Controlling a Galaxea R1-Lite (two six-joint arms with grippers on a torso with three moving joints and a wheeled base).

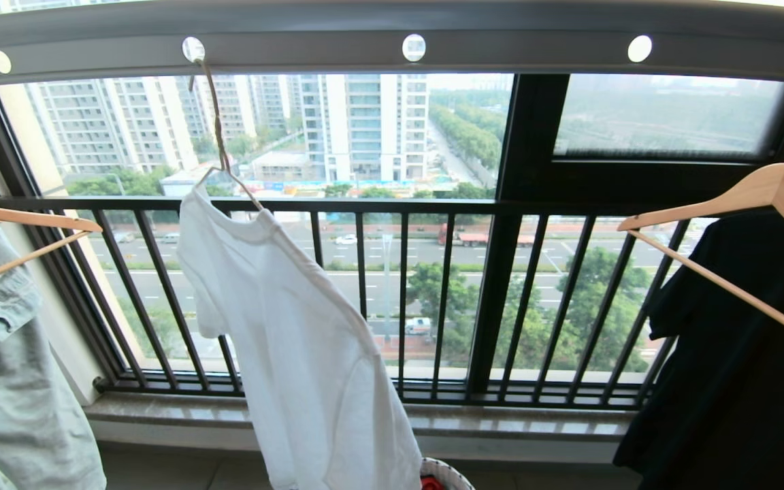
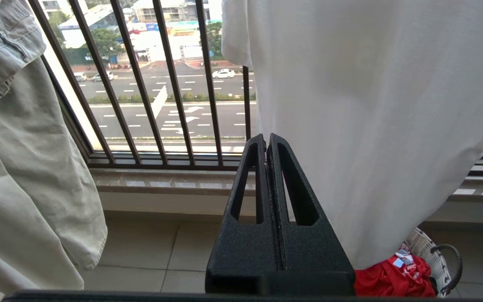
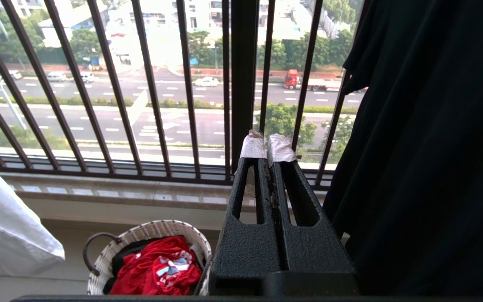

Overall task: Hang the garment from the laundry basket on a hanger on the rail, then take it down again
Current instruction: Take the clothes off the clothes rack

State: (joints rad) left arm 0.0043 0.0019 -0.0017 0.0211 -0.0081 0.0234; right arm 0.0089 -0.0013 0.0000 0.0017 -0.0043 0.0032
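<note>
Window railing (image 1: 392, 204) behind, garment (image 2: 371, 105) beside closed left gripper (image 2: 266, 138) jaws

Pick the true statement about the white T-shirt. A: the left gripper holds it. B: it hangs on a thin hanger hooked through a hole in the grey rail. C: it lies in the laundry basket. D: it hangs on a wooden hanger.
B: the white T-shirt hangs on the thin hanger, whose hook passes through a hole in the grey rail.
</note>
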